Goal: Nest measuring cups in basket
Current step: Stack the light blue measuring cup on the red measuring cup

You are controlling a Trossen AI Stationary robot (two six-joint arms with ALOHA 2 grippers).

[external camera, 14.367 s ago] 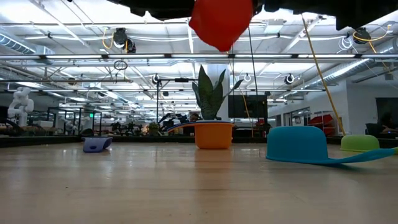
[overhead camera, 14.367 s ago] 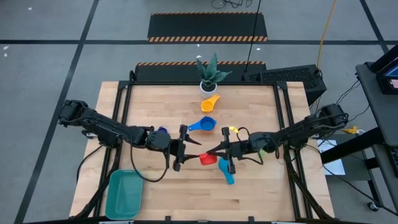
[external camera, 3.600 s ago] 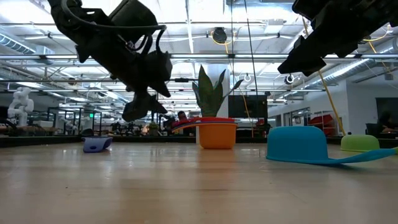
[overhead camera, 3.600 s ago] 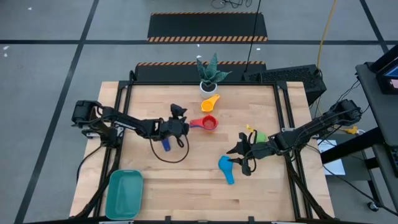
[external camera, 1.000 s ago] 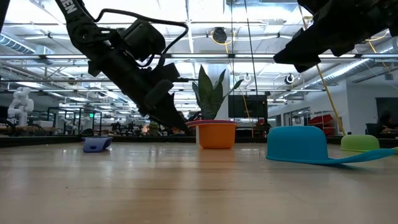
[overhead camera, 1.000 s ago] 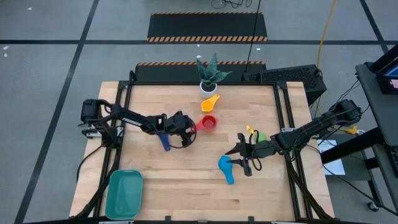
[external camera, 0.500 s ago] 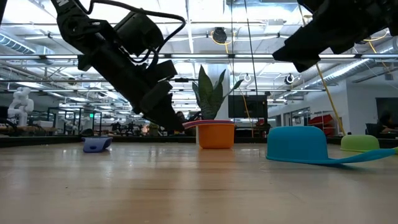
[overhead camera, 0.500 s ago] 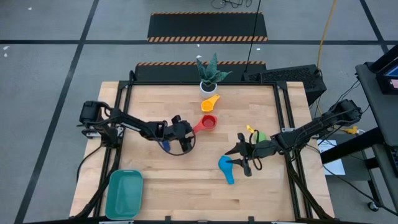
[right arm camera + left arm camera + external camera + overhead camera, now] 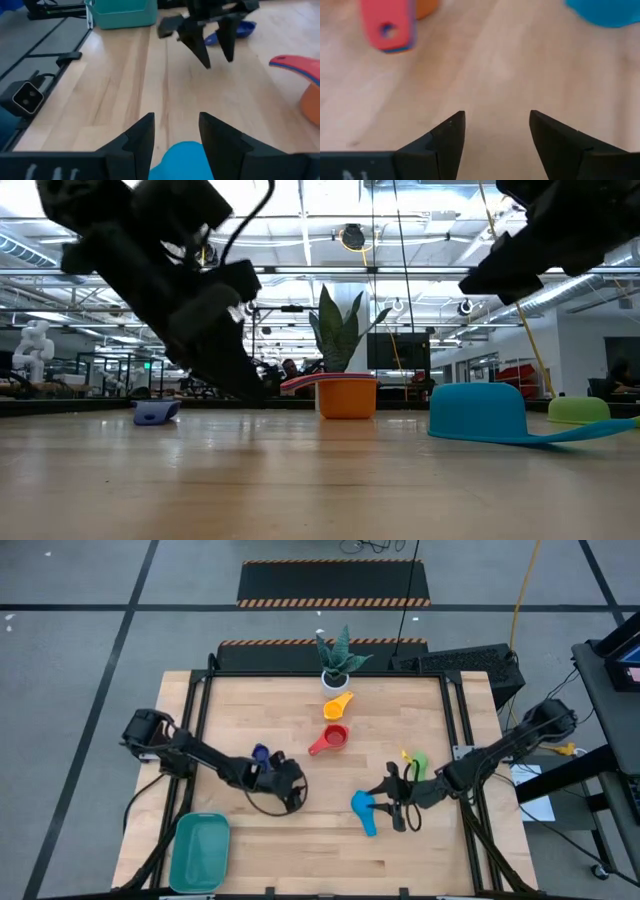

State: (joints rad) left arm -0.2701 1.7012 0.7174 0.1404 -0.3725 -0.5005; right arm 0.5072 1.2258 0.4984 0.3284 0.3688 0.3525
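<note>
A robotics lab or industrial test hall. The pale wooden-plank worktable (image 9: 300,830) stands in a black metal frame on a grey concrete floor marked with dark tape lines. Just behind the table lies a black floor mat edged with orange hazard stripes (image 9: 334,584). Beyond the table, exposed ceiling trusses (image 9: 400,272) span a wide hall, and a white humanoid robot (image 9: 30,345) stands far off.

1. The red cup (image 9: 332,739), once held in the air between both arms, now sits in the blue cup, stacked on the orange cup (image 9: 338,705).
2. The left tool (image 9: 293,787) has released it and pulled back toward the desk's near side, empty, fingers apart.
3. The right tool (image 9: 388,796) has shifted slightly nearer, above the light blue cup (image 9: 363,811).
</note>
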